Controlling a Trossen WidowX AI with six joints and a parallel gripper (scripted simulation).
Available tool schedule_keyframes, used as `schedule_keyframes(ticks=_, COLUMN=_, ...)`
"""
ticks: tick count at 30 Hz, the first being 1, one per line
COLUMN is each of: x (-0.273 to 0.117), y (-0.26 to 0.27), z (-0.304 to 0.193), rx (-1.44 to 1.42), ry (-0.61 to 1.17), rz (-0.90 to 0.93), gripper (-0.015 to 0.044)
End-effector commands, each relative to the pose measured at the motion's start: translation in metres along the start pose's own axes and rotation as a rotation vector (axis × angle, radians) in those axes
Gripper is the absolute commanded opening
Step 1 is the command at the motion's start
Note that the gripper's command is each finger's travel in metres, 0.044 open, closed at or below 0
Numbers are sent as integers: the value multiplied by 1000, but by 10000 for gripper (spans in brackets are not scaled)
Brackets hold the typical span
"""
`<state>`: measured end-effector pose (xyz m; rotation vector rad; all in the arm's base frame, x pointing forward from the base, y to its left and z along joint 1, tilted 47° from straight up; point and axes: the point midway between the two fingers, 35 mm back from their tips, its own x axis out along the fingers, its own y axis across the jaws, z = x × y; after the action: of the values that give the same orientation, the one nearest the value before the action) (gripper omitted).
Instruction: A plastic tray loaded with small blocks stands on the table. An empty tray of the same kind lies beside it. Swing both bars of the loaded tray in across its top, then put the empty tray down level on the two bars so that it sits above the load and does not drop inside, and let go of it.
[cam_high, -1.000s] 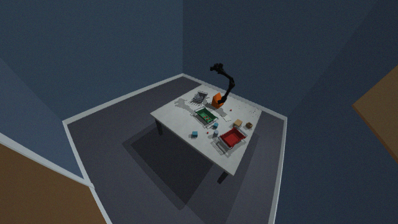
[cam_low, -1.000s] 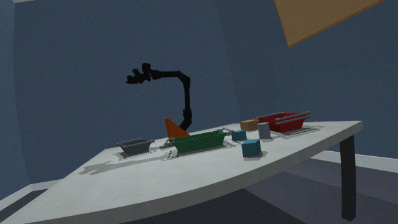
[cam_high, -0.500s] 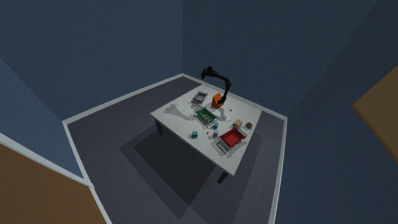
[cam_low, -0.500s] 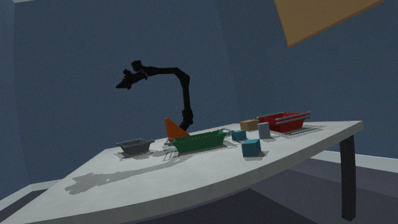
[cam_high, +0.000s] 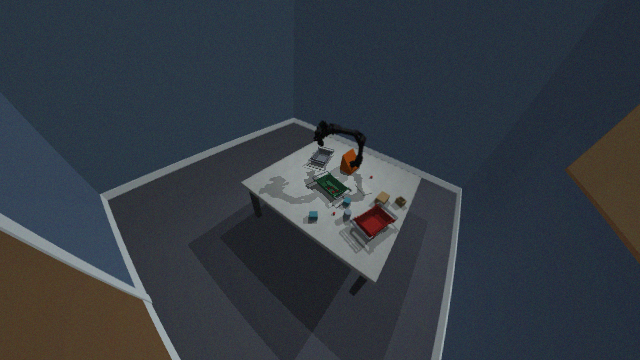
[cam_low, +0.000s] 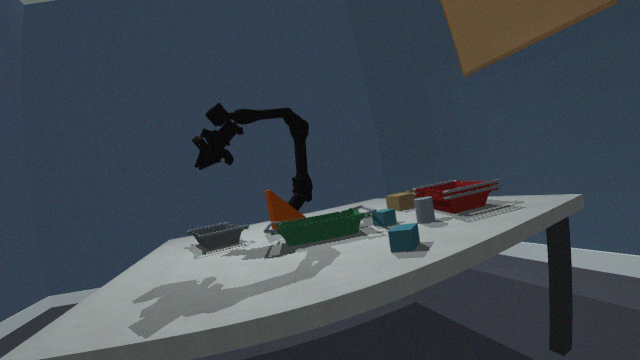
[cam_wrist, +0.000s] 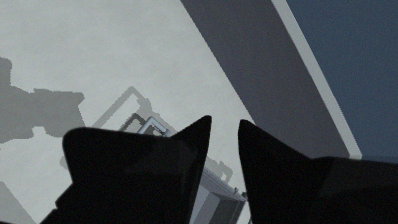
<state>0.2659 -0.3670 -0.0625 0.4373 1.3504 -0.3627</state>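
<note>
A green tray (cam_high: 322, 181) (cam_low: 320, 232) holds small blocks (cam_high: 332, 190), some of them red. Its wire bars (cam_low: 270, 229) (cam_high: 337, 202) stand out past its two ends. A grey tray (cam_low: 217, 239) (cam_wrist: 227, 207) stands behind it in the top view and looks empty; its wire bars reach outside its rim. A red tray (cam_high: 362, 227) (cam_low: 465, 200) with wire bars at its sides also looks empty. My gripper (cam_high: 320, 143) (cam_low: 199, 166) (cam_wrist: 224, 124) is slightly open and empty, high above the grey tray's end of the table. In the wrist view my fingers hide most of the grey tray.
An orange wedge (cam_high: 349, 161) (cam_low: 280, 210) stands by the arm's base. Teal blocks (cam_high: 313, 215) (cam_low: 404, 237), a grey-blue cylinder (cam_low: 424, 210), a tan block (cam_high: 382, 197) and a brown piece (cam_high: 400, 201) stand between or near the green and red trays. The table edge runs close beyond the grey tray.
</note>
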Motion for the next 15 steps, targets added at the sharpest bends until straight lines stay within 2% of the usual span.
schedule_keyframes(ticks=1, x=15, y=74, z=-1, rx=-110, ry=96, rz=166, gripper=88)
schedule_keyframes(ticks=8, x=24, y=183, z=-22, rx=-259, ry=274, rz=438, gripper=88)
schedule_keyframes(ticks=15, x=16, y=280, z=-57, rx=-359, ry=471, rz=693, gripper=88)
